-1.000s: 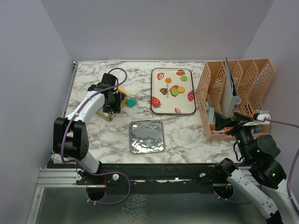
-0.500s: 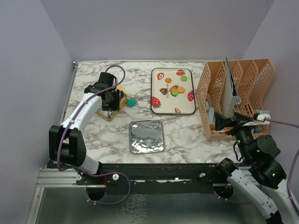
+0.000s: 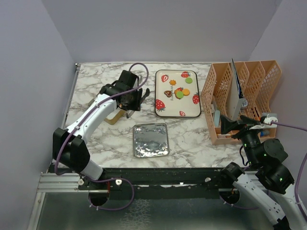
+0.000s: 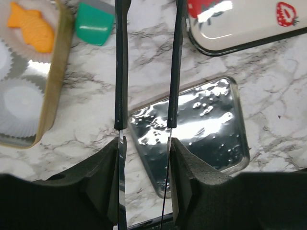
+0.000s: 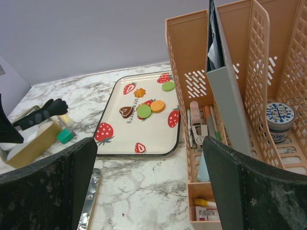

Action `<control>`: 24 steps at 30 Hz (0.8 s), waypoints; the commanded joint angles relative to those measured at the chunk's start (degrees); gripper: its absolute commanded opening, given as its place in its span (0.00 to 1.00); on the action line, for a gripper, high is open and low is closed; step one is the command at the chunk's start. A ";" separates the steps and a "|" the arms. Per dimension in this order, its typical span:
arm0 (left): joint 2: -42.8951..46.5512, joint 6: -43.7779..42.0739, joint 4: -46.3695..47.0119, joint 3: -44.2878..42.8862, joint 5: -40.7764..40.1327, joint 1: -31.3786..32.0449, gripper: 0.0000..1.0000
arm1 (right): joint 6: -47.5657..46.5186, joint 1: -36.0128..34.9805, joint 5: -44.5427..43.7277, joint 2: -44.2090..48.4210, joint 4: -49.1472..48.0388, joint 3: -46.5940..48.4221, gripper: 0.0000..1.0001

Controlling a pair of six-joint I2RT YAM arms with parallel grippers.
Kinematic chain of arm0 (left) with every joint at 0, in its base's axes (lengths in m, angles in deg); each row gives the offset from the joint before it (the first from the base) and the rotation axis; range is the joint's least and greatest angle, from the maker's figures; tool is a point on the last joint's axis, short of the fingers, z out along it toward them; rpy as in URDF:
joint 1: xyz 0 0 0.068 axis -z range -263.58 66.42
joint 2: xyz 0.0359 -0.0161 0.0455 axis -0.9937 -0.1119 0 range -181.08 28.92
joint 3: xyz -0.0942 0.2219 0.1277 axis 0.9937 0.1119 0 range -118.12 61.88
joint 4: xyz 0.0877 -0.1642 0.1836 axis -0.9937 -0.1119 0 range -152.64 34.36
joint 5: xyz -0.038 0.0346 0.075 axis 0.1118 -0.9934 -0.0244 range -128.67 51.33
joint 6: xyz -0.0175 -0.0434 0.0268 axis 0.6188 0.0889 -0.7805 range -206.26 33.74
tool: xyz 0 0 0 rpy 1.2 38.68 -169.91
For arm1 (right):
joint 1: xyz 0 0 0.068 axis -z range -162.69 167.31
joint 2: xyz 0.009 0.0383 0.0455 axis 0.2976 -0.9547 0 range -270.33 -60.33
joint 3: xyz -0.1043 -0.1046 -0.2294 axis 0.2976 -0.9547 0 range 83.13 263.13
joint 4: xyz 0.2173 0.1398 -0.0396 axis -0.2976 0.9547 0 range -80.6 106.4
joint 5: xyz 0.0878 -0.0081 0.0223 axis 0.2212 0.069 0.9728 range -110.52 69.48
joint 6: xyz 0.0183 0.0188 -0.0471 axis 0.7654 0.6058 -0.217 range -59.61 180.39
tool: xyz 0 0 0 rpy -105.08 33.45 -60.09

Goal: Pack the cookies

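Observation:
Several cookies (image 3: 178, 91) lie on the white strawberry tray (image 3: 191, 111): a brown heart (image 5: 126, 111), a green round (image 5: 144, 111), an orange round (image 5: 158, 106) and others. An orange fish cookie (image 4: 31, 26) rests in a paper cup inside the wooden box (image 4: 53, 81). A green piece (image 4: 94, 22) lies on the marble beside that box. My left gripper (image 3: 133, 99) hovers between box and tray, shut on thin black tongs (image 4: 121, 72) whose tips run out of the left wrist view. My right gripper (image 5: 149, 158) stands open and empty by the organizer.
A shiny metal lid (image 3: 150, 140) lies flat near the front centre, below my left gripper (image 4: 145, 148). A peach desk organizer (image 3: 240, 96) with a grey folder, pens and a tin fills the right side. My right gripper (image 3: 229, 125) sits close to its front.
My left arm has swung to the right, from over the wooden box toward the strawberry tray, carrying the tongs. The right arm has not moved.

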 commanded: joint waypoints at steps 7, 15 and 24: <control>-10.95 2.64 1.87 -10.06 -2.23 10.70 0.44 | -0.43 0.02 0.03 0.41 0.04 -0.32 1.00; -22.34 2.20 2.00 -20.97 -7.82 15.91 0.44 | -0.45 0.02 -0.09 0.52 0.09 -0.36 1.00; -33.08 1.90 1.33 -33.13 -12.98 19.16 0.46 | -0.36 0.02 -0.60 0.63 0.28 -0.45 1.00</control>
